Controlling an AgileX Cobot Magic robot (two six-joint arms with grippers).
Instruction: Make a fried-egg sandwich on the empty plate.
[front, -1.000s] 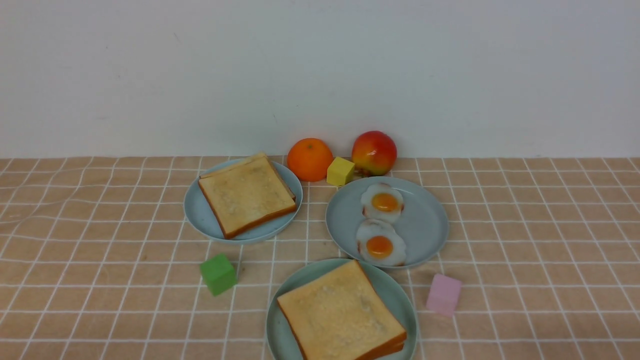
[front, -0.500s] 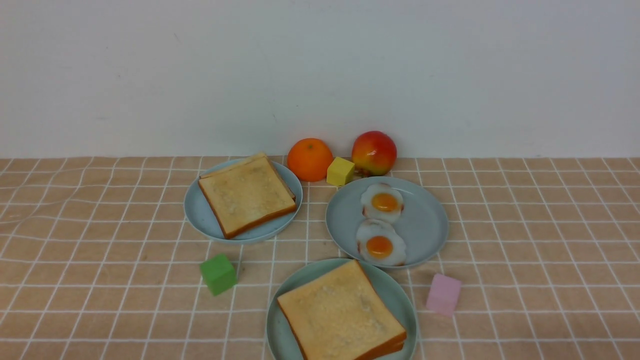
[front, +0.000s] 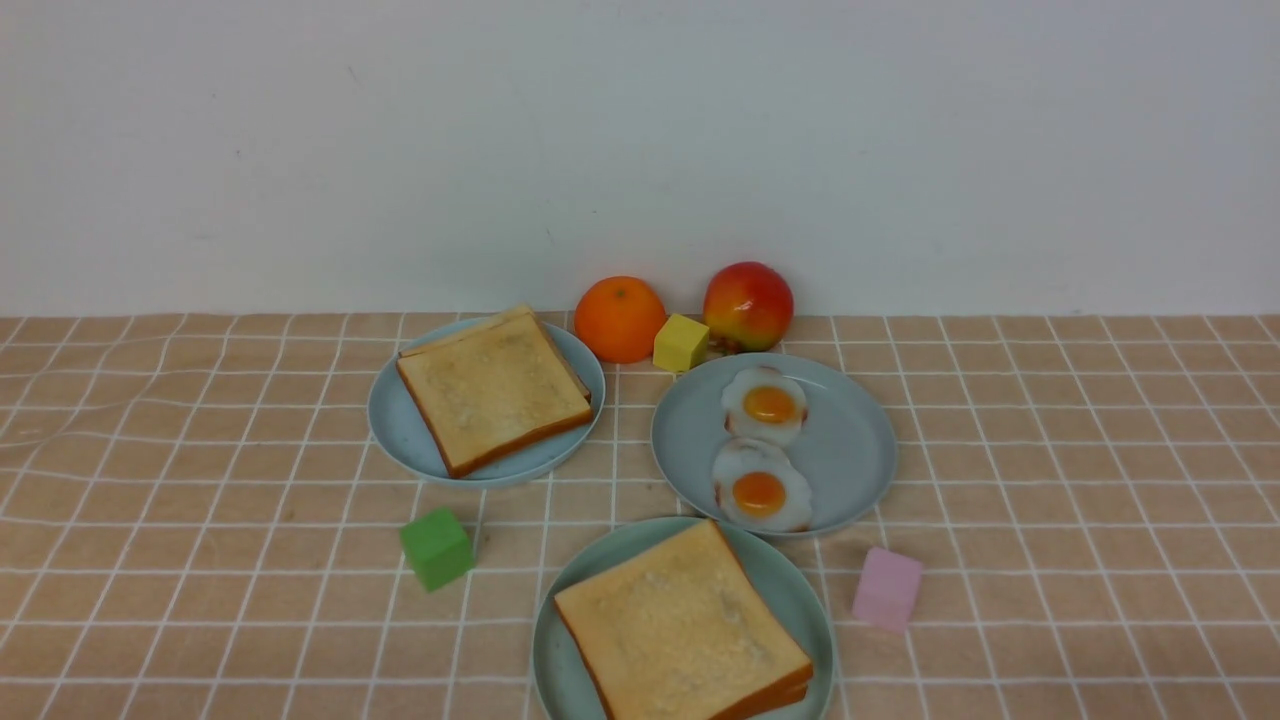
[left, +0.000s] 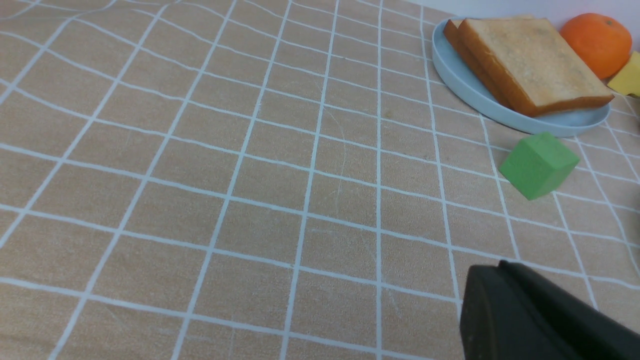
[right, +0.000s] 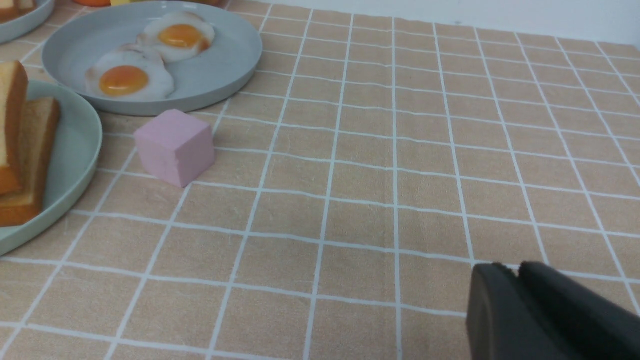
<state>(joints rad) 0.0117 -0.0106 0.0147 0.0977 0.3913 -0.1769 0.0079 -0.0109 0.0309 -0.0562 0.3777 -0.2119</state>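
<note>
On the pale mint plate at the front centre lies the sandwich, its top toast slice golden with a brown crust. The right wrist view shows the plate's rim with two stacked slices; whatever lies between them is hidden. Neither gripper appears in the front view. My left gripper hovers shut and empty over bare cloth, apart from the green cube. Over the cloth to the right of the pink cube, my right gripper has its fingers together and holds nothing.
A light-blue plate at back left carries stacked toast. Another plate holds two fried eggs. An orange, a yellow cube and an apple line the back wall. A green cube and a pink cube flank the mint plate.
</note>
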